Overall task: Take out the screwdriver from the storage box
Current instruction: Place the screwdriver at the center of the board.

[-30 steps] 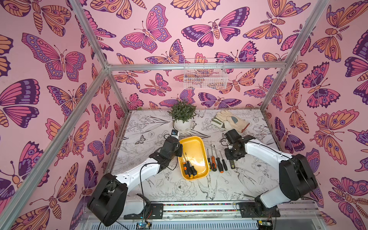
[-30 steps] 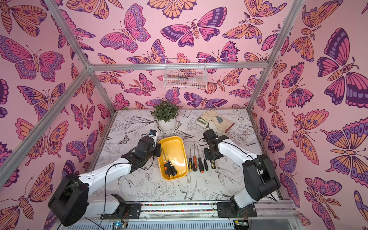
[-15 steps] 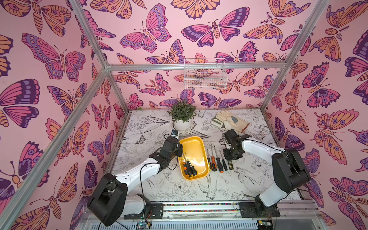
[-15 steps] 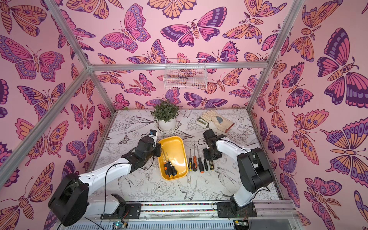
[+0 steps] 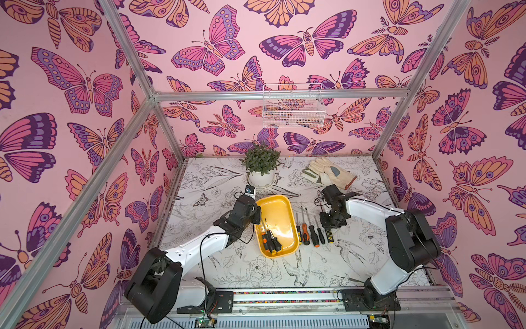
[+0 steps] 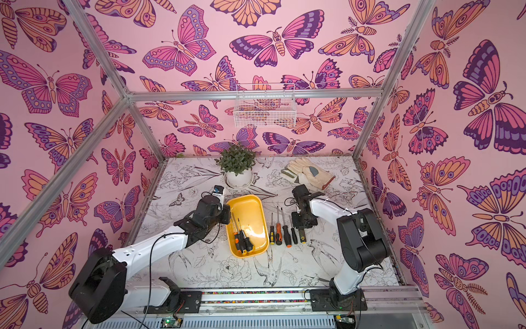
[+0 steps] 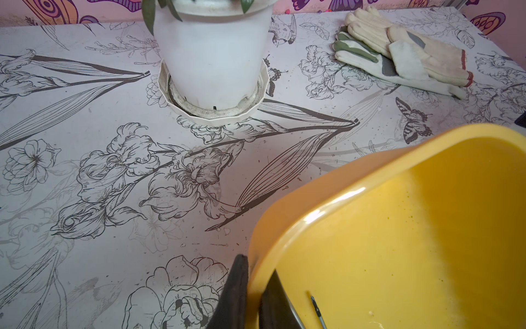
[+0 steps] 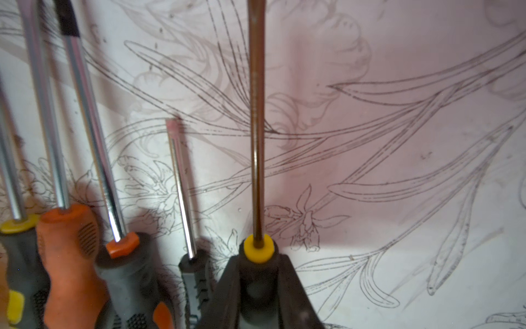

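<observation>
Right elbow swung inward; right claw (image 8: 257,270) clamps a screwdriver (image 8: 256,142) at the desk (image 8: 398,228), ending the row (image 5: 305,237) outside the box (image 7: 327,182), whose rim the left claw (image 7: 253,287) pinches, likely steadying it.

Shallow yellow storage box (image 5: 280,210), rounded corners, just in front of the potted plant (image 5: 260,165); black-and-orange screwdrivers (image 5: 270,242) in its end farthest from that plant; yellow-collared screwdriver (image 8: 257,250) outside, front-right.
</observation>
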